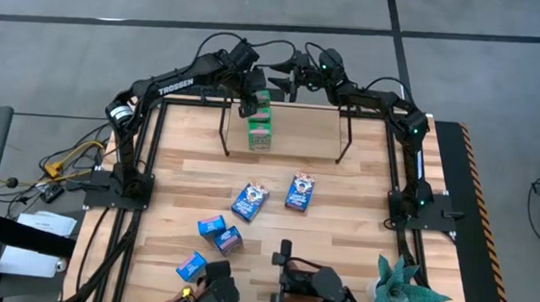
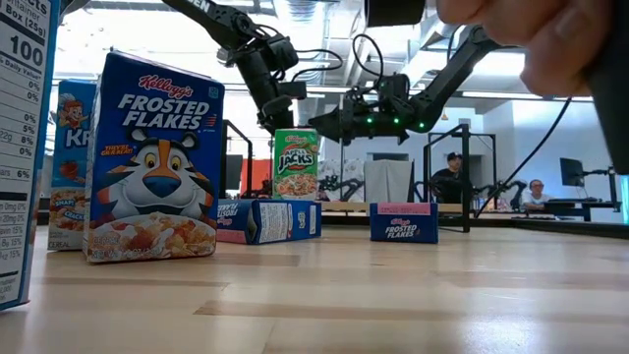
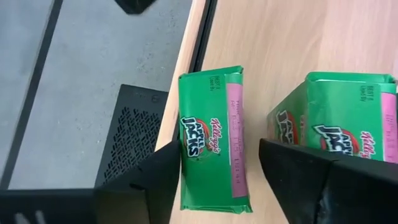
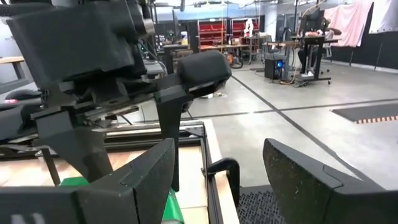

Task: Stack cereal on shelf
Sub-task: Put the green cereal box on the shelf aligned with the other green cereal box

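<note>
Green cereal boxes [image 1: 260, 123] stand in a row on the shelf [image 1: 301, 125], a wooden board between black wire uprights at the table's far side. One shows upright in the low view [image 2: 295, 162]. My left gripper [image 1: 254, 94] is open above them, pointing down. In the left wrist view its fingers stand on either side of one green box [image 3: 211, 140], with a second green box [image 3: 348, 118] beside it. My right gripper [image 1: 285, 78] is open and empty in the air next to my left one, over the shelf's far edge.
Dark blue boxes [image 1: 250, 200] [image 1: 299, 192] lie mid-table. Light blue boxes [image 1: 218, 232] [image 1: 192, 264] lie nearer the front left. A dark blue box [image 2: 152, 157] stands close to the low camera. A plant [image 1: 404, 287] is at the front right. A blurred hand [image 2: 550, 39] shows there too.
</note>
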